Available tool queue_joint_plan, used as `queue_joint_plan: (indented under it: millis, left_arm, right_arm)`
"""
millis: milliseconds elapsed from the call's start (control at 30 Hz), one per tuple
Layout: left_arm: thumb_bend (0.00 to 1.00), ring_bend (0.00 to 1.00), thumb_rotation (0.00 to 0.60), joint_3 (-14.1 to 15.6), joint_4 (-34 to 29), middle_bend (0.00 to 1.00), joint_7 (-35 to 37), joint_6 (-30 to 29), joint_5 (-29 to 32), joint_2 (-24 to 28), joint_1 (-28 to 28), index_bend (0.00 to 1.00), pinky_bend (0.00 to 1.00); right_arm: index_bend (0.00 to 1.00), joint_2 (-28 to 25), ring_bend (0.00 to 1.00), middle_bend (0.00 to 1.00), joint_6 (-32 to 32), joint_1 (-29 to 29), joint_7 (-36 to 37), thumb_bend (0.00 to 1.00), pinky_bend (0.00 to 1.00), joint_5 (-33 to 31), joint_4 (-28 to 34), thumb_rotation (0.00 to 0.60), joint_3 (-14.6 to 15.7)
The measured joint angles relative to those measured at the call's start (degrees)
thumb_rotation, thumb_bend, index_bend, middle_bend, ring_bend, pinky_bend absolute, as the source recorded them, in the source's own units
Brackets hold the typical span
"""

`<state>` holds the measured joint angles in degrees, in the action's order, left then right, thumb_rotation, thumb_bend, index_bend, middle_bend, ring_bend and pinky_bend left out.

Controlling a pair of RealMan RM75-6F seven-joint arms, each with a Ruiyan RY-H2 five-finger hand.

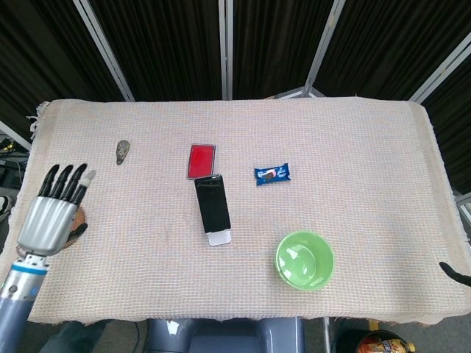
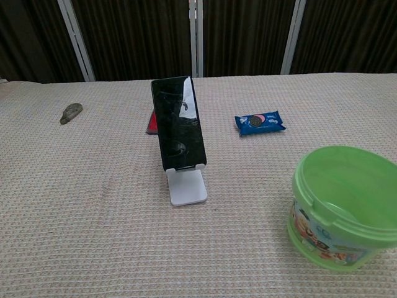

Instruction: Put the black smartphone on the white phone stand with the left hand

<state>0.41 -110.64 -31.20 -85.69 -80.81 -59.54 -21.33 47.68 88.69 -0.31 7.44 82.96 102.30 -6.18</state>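
Black smartphone [image 2: 180, 124], one; white phone stand [image 2: 187, 186], one.

A table [image 1: 353, 147] draped in a pale woven cloth [image 2: 93, 205] fills both views. Behind its far edge stand dark pleated screens [image 1: 169, 44], their panels divided by slanted light-grey metal posts [image 1: 103, 48]; in the chest view only the middle post stands upright. Light is even, with soft shadows on the cloth. At the left edge of the head view a strip of floor with cables [image 1: 9, 158] shows.
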Motion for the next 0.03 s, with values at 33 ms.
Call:
queue_joint_plan:
  millis: [33]
  left_arm:
    - [0.0, 0.0, 0.6, 0.9, 0.2, 0.0, 2.1, -0.6, -0.2, 0.3, 1.5, 0.0, 0.0]
  right_arm:
    - [0.0, 0.0, 0.0, 0.0, 0.1, 0.0, -0.1, 0.0, 0.0, 0.2, 0.1, 0.6, 0.0]
